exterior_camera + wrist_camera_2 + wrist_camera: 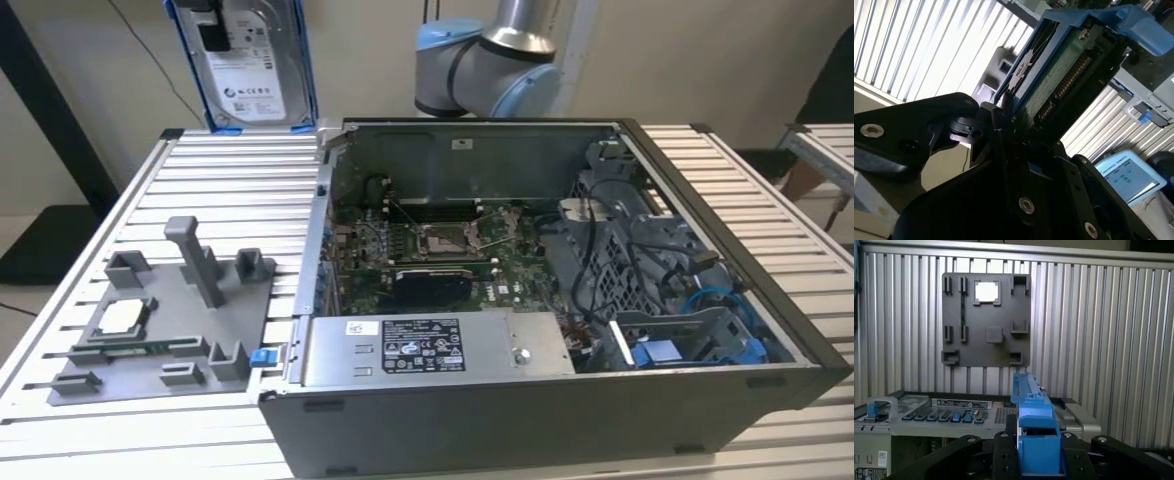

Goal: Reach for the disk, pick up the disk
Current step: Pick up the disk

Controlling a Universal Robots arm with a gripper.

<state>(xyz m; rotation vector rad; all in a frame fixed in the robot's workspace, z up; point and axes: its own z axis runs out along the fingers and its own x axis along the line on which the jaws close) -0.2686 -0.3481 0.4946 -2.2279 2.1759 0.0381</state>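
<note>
First wrist view shows end effector [1037, 452] pinching the disk [1027, 392], grey plate [985, 351] and computer case [944, 412] beyond.

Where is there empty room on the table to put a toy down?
Bare ribbed table lies between the grey plate and the held-up disk, and on the exterior view's right of the computer case. The plate and case are crowded.

The disk [247, 60] apparently hangs over table [227, 180], beside case [534, 420].
</note>
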